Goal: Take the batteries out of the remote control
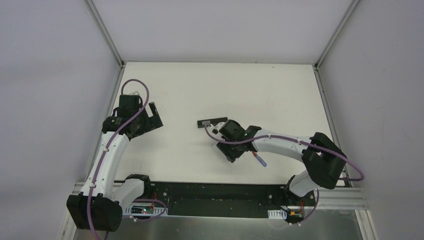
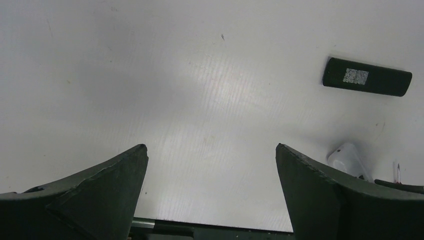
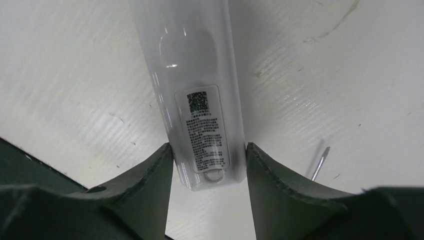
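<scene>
A white remote control (image 3: pixel 200 75) lies back side up on the table, its printed label facing the camera. My right gripper (image 3: pixel 209 146) is shut on its near end, one fingertip pressed against each long side. In the top view this gripper (image 1: pixel 227 145) sits at the table's middle and covers most of the white remote. A black remote (image 1: pixel 210 122) lies just beyond it, also visible in the left wrist view (image 2: pixel 366 76). My left gripper (image 2: pixel 211 147) hangs wide open over bare table at the left (image 1: pixel 152 115). The batteries are hidden.
A blue-handled screwdriver (image 1: pixel 260 160) lies just right of the right gripper, its metal tip (image 3: pixel 320 162) beside the right finger. The white remote's end (image 2: pixel 347 157) peeks past the left gripper's right finger. Frame posts and white walls bound the table.
</scene>
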Available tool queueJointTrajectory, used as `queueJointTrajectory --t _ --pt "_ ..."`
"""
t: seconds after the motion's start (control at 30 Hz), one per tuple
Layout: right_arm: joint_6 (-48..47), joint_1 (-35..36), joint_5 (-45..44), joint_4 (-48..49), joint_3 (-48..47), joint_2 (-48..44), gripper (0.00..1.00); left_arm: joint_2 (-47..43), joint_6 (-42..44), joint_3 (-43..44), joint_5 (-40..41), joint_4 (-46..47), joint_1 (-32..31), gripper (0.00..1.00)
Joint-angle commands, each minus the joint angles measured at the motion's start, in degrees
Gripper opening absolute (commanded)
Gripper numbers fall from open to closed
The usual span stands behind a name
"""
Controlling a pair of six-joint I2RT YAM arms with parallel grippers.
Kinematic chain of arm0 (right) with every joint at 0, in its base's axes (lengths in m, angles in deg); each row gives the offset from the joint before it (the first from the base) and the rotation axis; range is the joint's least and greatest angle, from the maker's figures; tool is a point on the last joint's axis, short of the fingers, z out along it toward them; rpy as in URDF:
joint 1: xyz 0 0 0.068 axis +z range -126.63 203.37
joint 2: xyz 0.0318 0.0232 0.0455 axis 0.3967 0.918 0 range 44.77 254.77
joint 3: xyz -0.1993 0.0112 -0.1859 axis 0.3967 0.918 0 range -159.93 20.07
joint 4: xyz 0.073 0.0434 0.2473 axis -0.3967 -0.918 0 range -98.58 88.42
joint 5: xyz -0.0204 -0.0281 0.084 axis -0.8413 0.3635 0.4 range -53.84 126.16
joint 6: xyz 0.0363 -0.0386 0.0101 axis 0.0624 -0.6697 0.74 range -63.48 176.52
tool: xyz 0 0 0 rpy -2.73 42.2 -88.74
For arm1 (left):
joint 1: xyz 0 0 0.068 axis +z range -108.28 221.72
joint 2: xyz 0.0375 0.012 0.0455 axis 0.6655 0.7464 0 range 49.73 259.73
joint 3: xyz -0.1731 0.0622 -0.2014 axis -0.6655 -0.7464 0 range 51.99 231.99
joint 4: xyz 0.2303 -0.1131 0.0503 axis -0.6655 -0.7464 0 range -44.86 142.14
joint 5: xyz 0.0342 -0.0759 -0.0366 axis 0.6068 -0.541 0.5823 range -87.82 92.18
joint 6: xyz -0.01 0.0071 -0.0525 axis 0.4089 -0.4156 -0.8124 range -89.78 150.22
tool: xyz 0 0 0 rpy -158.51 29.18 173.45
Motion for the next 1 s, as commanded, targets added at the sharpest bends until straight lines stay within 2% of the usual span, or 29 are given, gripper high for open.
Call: queueJointTrajectory --t 0.0,0.17,0.2,0.53,0.67,0.87,0.97 --pt "-21.3 -0.1 5.8 7.6 4.0 -7.9 0.37 0.6 2.2 0.6 -6.8 0.5 0.5 1.0" --pt "-32.8 -0.1 8.7 14.1 6.6 -10.1 0.38 1.4 1.9 -0.7 -11.5 1.3 0.6 1.0" --pt "-34.2 -0.1 9.1 15.2 6.8 -9.6 0.39 1.5 1.7 -1.1 -12.6 1.7 0.6 0.97" --pt "-43.0 -0.1 13.1 18.4 6.5 -3.4 0.42 0.9 -0.9 -6.9 -22.0 5.5 0.2 0.92" --pt "-41.6 -0.2 12.0 19.2 6.2 -2.8 0.64 1.1 -3.2 -9.3 -24.9 9.6 -1.9 0.9" --pt "-34.0 -0.4 9.0 20.1 6.6 -8.3 0.75 5.8 -6.6 -8.9 -20.7 13.6 -11.4 0.9" --pt "-26.9 -1.4 6.3 20.9 7.1 -12.7 0.76 8.8 -8.7 -8.2 -19.0 16.3 -16.4 0.88"
